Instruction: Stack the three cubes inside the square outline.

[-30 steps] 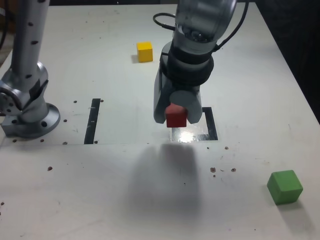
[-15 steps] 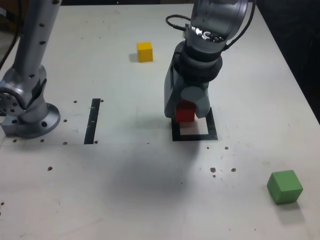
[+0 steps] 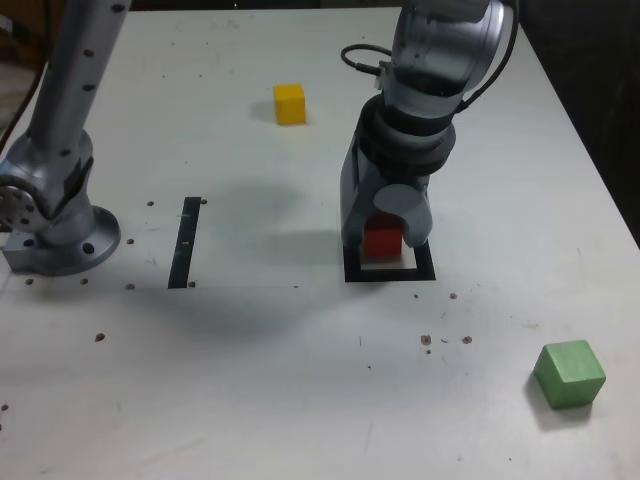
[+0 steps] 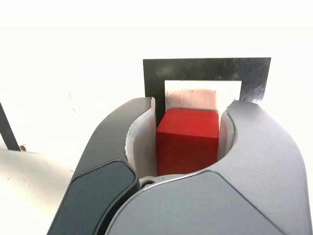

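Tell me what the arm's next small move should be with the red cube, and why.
Probably lower a touch and open the tool. The red cube is clamped between its jaws, right over the square outline; in the wrist view the cube sits in front of the white centre. Whether it touches the table is unclear.

Red cube (image 3: 381,240), yellow cube (image 3: 290,103), green cube (image 3: 570,373), black-framed white-centred square outline (image 3: 388,274), grey tool (image 3: 383,238).

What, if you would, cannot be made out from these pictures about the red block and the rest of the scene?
- Whether the small matte red cube rests on the table: in the wrist view the grey gripper covers its base.
- The near side of the black tape square outline: hidden in the wrist view by the gripper.
- The yellow cube and green cube: outside the wrist view.
- The arm's upper part: cut off by the exterior view's top edge.
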